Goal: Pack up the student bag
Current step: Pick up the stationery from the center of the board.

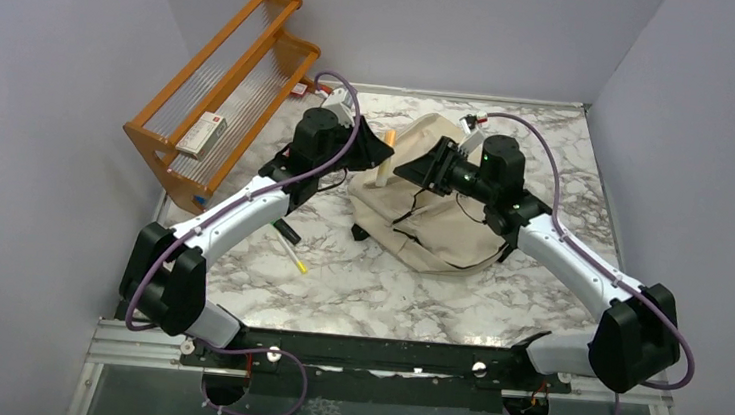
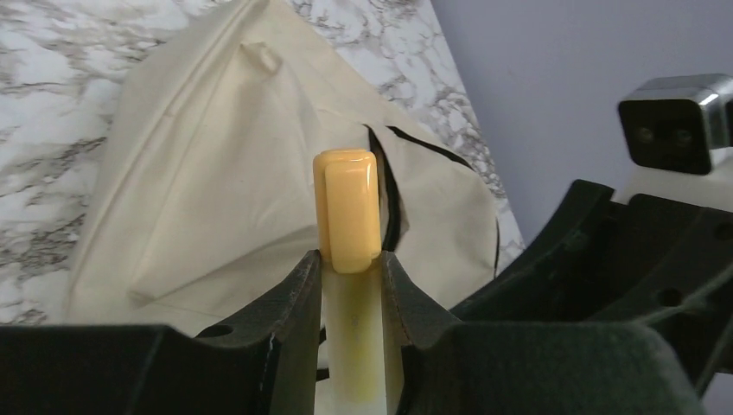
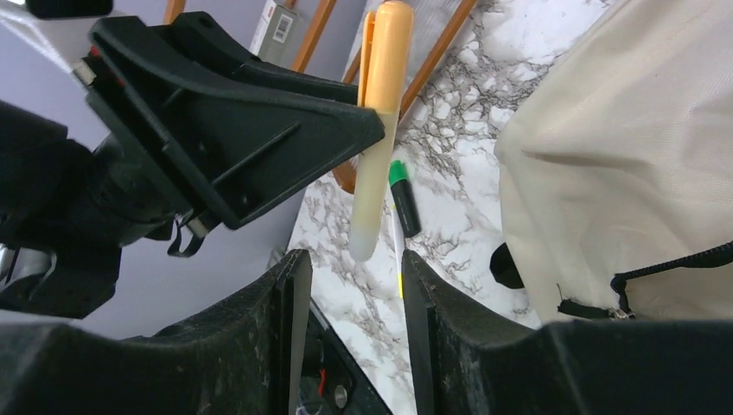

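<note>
Well, our left gripper (image 2: 350, 259) is clamped on a cream highlighter with an orange cap (image 2: 347, 207), above the slumped beige canvas backpack (image 1: 426, 235) lying on the white marble table (image 1: 386, 290). Our right gripper (image 3: 353, 259) faces it close, jaws parted, empty. Left of the bag lie a green-capped black marker (image 3: 403, 199) and a thin pen (image 1: 291, 253); an orange wooden rack (image 1: 223, 95) stands beyond.

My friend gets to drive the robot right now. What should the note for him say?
Left gripper: shut on the orange-capped marker, held up at the edge of the student bag.
Right gripper: open, empty, facing the marker's end.
Bag lies on the table; its inside can't be seen.
Done: marker picked up.
Left: get it in, likely then the green-capped marker and yellow pen on the table.
</note>
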Robot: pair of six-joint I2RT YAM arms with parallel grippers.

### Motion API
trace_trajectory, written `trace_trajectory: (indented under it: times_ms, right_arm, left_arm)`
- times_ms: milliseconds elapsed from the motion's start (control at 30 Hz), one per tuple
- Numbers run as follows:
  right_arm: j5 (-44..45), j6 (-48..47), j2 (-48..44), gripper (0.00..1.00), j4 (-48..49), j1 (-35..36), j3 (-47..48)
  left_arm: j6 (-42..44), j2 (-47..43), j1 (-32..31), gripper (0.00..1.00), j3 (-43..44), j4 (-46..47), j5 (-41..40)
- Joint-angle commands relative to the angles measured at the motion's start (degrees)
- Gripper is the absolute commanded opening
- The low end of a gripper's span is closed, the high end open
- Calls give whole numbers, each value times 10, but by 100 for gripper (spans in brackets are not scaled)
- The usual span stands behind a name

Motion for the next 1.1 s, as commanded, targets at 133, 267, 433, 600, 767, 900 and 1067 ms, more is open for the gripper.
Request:
trace_trajectory:
  times_ms: [133,267,433,600,767,900,1067]
  right_arm:
    - [41,25,23,49,31,11,25]
    - [37,26,36,49,36,12,28]
    - [36,27,52,48,37,12,36]
    - [30,30,70,37,51,12,39]
    - [35,23,74,22,43,12,38]
    - [60,11,58,12,28,12,31]
    - [152,-7,17,1,-27,11,15]
  left_arm:
    - [-48,-13,-30,0,4,72,11]
    - [-48,-3,-38,0,8,75,18]
    - [-51,2,-42,0,10,80,20]
    - [-47,11,-43,0,10,81,26]
    - [-49,16,-44,0,7,85,33]
    - [-42,20,-44,8,11,90,46]
    - [1,26,-43,47,29,81,82]
